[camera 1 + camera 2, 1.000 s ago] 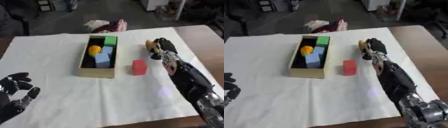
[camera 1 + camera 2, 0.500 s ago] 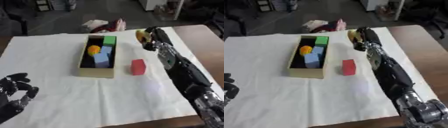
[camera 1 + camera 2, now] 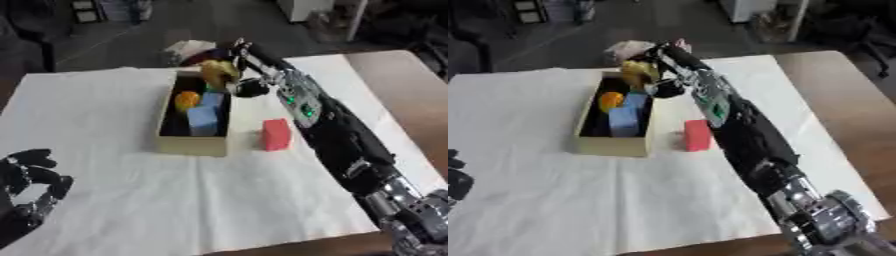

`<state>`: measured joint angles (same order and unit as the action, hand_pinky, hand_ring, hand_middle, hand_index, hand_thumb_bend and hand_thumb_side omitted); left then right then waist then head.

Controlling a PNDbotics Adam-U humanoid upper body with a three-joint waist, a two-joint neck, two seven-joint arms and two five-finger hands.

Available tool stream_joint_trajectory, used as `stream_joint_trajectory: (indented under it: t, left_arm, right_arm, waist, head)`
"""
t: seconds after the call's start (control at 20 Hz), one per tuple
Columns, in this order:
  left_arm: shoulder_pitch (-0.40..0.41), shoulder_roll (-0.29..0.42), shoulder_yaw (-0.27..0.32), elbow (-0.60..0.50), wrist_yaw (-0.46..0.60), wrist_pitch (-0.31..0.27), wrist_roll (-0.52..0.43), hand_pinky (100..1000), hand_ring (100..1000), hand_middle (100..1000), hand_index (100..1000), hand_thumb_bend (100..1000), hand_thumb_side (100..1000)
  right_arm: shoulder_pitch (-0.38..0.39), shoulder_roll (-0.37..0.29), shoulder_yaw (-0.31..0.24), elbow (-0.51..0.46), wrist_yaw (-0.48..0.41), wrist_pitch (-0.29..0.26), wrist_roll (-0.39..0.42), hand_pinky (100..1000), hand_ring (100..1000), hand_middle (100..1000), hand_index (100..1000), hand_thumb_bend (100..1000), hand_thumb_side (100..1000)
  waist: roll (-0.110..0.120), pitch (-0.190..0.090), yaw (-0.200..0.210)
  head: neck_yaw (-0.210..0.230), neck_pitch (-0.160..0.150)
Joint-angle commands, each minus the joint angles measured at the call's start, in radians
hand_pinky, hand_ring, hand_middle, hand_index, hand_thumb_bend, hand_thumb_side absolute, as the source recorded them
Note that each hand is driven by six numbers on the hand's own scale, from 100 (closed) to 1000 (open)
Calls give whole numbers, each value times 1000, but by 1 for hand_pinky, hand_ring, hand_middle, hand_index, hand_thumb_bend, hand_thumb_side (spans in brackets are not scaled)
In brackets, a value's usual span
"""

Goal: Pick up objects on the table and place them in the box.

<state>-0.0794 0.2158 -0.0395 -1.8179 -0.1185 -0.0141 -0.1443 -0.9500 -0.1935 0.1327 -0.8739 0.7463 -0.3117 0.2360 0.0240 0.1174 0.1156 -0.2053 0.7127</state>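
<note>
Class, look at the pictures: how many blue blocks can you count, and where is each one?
2, both inside the box: a larger blue block near the middle and a smaller blue block just behind it, beside an orange piece. The right hand may hide more.

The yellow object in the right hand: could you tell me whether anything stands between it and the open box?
Nothing visible does. The right hand holds the yellow object over the far end of the box, whose top is open. Blue and orange pieces already lie inside, lower down. The red block stands outside, to the box's right.
</note>
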Motion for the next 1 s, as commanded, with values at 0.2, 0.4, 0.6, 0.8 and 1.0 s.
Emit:
stream_joint_trajectory:
  t: [0.2,0.4,0.6,0.8,1.0]
  left_arm:
    - [-7,2,-2,-13,5,-3,-10,651,577,586,753,575,414]
    - [-7,-1,-4,-11,5,-4,-14,653,577,586,754,570,416]
    - [-5,0,0,-10,5,-4,-12,651,577,586,754,567,417]
    - [-5,3,0,-10,3,-3,-11,652,577,586,753,564,419]
    - [-6,4,0,-9,2,-4,-9,652,577,586,753,560,419]
  right_arm:
    - [-20,34,17,-13,99,-36,77,721,682,695,837,290,458]
    - [-15,42,17,-10,178,-42,51,751,733,754,876,349,517]
    - [-13,24,2,-33,177,-28,-7,763,744,771,882,337,514]
    - [-15,-12,-6,-87,117,-9,-44,762,738,768,880,321,502]
    - [-11,-38,-9,-118,73,11,-46,762,738,768,880,309,496]
  waist:
    - [-1,-15,7]
    - [-3,-15,9]
    - [-5,-15,4]
    - [-12,-15,-5]
    - [-16,-15,-14]
  head:
    - [-10,-1]
    - [-12,-5]
    - [-13,-9]
    - [-11,-12]
    - [-11,-13]
